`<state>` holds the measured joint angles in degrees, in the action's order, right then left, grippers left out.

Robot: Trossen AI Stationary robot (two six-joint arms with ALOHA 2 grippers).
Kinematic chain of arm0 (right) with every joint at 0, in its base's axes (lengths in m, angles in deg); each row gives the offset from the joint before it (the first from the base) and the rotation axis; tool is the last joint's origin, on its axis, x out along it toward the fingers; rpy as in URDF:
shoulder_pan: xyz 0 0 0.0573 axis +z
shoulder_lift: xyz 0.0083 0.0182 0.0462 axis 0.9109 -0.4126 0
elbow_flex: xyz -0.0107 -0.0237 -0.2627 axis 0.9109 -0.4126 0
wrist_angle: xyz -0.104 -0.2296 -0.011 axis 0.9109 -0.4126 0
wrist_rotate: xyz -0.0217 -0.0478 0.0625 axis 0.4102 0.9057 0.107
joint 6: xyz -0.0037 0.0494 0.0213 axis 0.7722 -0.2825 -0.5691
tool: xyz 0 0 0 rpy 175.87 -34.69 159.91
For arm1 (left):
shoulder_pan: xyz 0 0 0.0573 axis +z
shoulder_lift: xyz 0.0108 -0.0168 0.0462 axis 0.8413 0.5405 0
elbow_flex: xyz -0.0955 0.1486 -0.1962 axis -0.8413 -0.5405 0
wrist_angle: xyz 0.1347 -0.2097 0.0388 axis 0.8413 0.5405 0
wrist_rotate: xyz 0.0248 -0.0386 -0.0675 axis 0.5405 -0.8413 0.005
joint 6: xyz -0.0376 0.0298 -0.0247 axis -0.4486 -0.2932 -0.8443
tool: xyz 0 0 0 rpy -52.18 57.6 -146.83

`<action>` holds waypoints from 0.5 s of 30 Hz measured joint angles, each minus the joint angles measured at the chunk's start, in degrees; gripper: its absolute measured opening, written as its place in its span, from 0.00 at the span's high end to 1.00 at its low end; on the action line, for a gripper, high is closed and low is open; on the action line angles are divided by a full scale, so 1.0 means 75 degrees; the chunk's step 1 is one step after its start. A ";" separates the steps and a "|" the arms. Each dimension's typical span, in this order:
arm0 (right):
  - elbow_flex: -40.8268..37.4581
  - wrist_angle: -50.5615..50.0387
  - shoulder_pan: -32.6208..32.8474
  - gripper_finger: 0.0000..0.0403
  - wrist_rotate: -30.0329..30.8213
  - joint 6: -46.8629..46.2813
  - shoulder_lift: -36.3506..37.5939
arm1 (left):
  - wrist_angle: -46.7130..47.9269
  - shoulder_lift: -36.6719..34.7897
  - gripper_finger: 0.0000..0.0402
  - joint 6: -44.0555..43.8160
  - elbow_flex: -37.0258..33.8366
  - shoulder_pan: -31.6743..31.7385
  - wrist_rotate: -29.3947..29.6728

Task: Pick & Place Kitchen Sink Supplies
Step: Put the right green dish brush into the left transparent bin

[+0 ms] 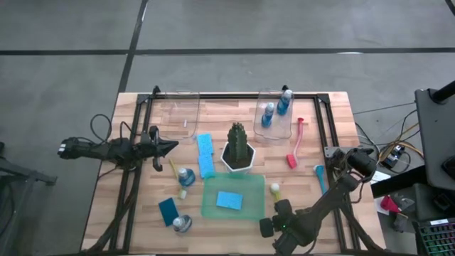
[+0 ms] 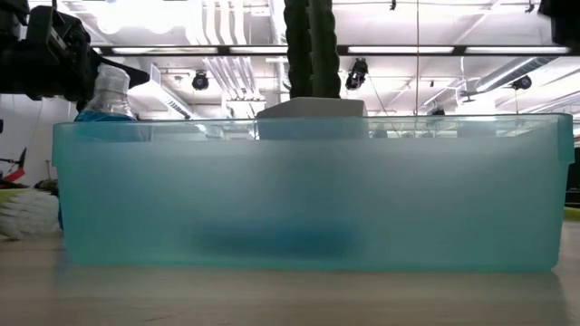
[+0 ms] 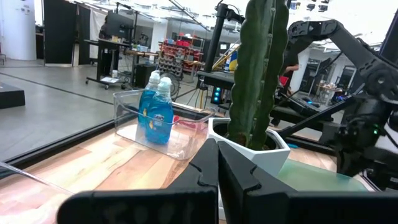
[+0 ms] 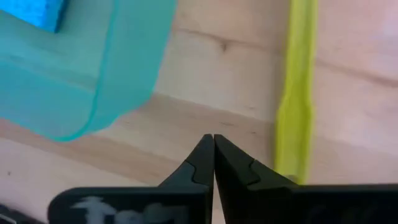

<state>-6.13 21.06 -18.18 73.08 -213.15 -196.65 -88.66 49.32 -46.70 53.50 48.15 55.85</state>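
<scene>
My left gripper [image 1: 173,147] hovers shut left of the plant, above a yellow brush [image 1: 174,169] and a blue bottle [image 1: 186,176]. My right gripper [image 4: 214,138] is shut low over the table by the green tray's corner [image 4: 93,118]. It sits beside the handle of a second yellow brush [image 4: 296,93], whose white head [image 1: 275,189] shows in the high view. Two bottles [image 1: 274,112] stand in the far clear bin. Blue sponges [image 1: 205,155] lie left of the plant, one [image 1: 229,200] lies in the tray, and a darker one [image 1: 169,210] is near another bottle [image 1: 182,224].
A cactus in a white pot [image 1: 239,148] stands mid-table, right ahead of my left gripper [image 3: 217,148]. An empty clear bin [image 1: 179,114] sits far left. A red brush [image 1: 296,146] and a blue brush [image 1: 320,178] lie on the right. A black frame [image 1: 234,95] rims the table.
</scene>
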 joint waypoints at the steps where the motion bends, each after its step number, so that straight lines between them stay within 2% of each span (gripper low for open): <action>1: 0.0007 -0.0102 0.0002 0.98 0.0016 0.0053 0.0095 | 0.0000 0.0000 1.00 0.0001 0.0000 -0.0001 0.0000; 4: 0.0018 -0.0372 0.0002 0.98 0.0322 0.0120 0.0329 | 0.0000 0.0003 1.00 0.0003 0.0000 -0.0001 0.0000; 9: 0.0007 -0.1176 -0.0007 0.97 0.0343 0.0102 0.0714 | -0.0001 0.0003 1.00 0.0003 0.0000 -0.0002 0.0000; 12: -0.0138 -0.1418 -0.0042 0.91 0.0081 -0.0114 0.0837 | 0.0000 0.0003 1.00 0.0001 0.0000 -0.0002 0.0000; 15: -0.0421 -0.1205 -0.0099 0.80 -0.0186 -0.0443 0.0937 | 0.0000 0.0003 1.00 0.0000 0.0000 0.0001 0.0000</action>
<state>-9.29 12.03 -18.93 71.69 -216.47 -189.62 -88.66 49.34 -46.70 53.50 48.15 55.85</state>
